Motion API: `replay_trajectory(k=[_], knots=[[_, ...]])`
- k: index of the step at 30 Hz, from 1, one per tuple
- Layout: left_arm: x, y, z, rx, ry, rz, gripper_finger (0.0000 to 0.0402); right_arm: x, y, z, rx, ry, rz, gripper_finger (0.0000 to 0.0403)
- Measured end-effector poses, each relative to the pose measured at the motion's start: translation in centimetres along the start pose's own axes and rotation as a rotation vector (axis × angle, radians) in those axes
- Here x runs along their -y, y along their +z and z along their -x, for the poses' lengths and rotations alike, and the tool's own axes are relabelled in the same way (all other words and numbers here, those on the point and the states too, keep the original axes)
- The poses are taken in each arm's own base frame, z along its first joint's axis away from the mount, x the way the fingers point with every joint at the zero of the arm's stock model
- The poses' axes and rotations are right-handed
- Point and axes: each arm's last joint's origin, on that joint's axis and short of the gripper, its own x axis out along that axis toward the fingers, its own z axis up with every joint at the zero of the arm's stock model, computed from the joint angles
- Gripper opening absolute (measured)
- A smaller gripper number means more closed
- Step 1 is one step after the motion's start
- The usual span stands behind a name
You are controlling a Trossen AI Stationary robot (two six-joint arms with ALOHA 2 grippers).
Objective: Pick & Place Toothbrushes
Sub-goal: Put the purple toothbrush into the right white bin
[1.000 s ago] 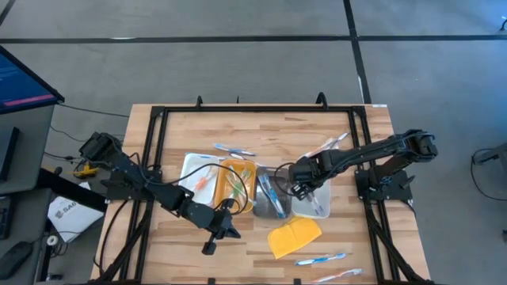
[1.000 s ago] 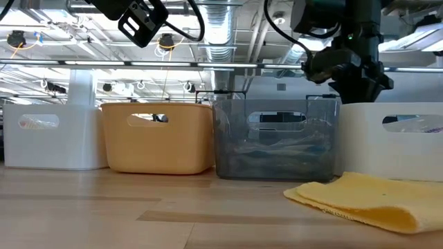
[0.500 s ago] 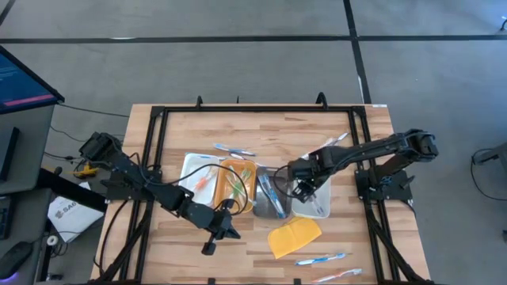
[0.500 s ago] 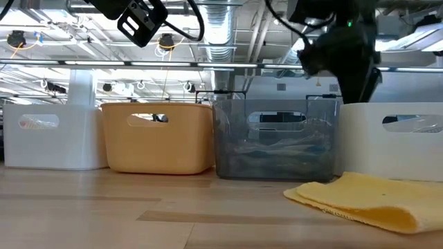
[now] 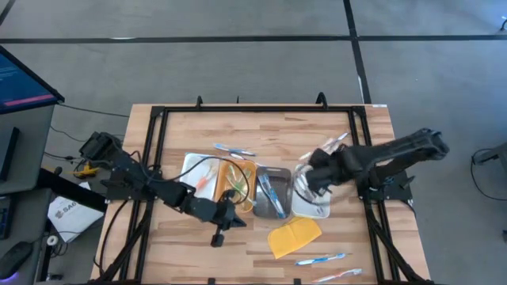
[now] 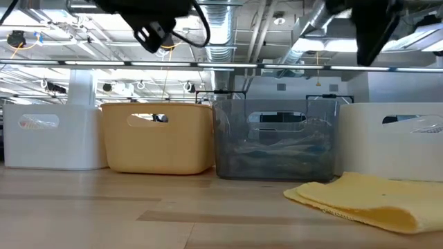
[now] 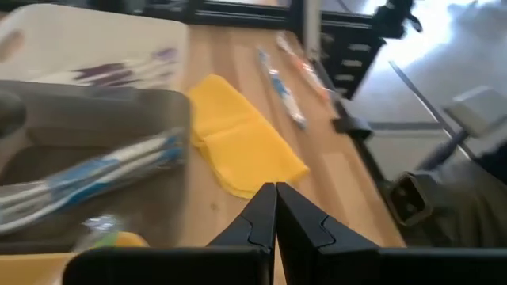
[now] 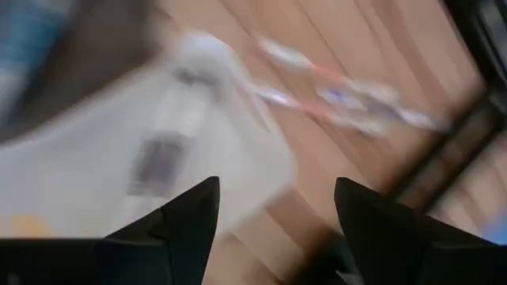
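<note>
Right pincer (image 8: pixel 273 229), fingers apart and seemingly empty, hovers above the white tray (image 5: pixel 310 207).

Overhead camera looks straight down; low one level across table; both share yellow pad (image 5: pixel 295 237).

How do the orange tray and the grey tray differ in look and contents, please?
The orange tray is opaque, while the grey tray is see-through. From above, the orange tray holds green toothbrushes, whereas the grey tray holds blue toothbrushes. The orange one stands nearer the left arm's side. Both are rectangular with handle slots, standing side by side.
</note>
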Motion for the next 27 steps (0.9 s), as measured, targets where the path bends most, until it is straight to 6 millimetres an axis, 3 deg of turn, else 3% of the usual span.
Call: replay_trajectory(k=[6, 10, 15, 19, 24, 27], knots=[[-2.6, 0.8, -0.4, 0.027, 0.074, 0.075, 0.0001, 0.7, -3.5, 1.0, 0.319, 0.221, -0.036, 0.0244], [-4.8, 1.7, -0.6, 0.08, 0.106, 0.118, 0.0001, 2.1, -6.2, -0.7, 0.406, 0.336, -0.081, 0.0244], [-8.3, 3.3, -0.6, 0.114, 0.075, 0.192, 0.0001, 4.0, -8.1, -2.4, 0.558, 0.383, -0.122, 0.0244], [-9.9, 3.6, -0.5, 0.111, 0.048, 0.249, 0.0001, 5.3, -8.2, -2.8, 0.689, 0.301, -0.1, 0.0243], [-9.7, 3.6, -0.5, 0.108, 0.03, 0.249, 0.0001, 5.9, -7.8, -2.4, 0.699, 0.282, -0.037, 0.0243], [-9.6, 3.7, -0.5, 0.123, 0.025, 0.247, 0.0001, 7.3, -6.6, -2.1, 0.681, 0.23, -0.267, 0.0236]])
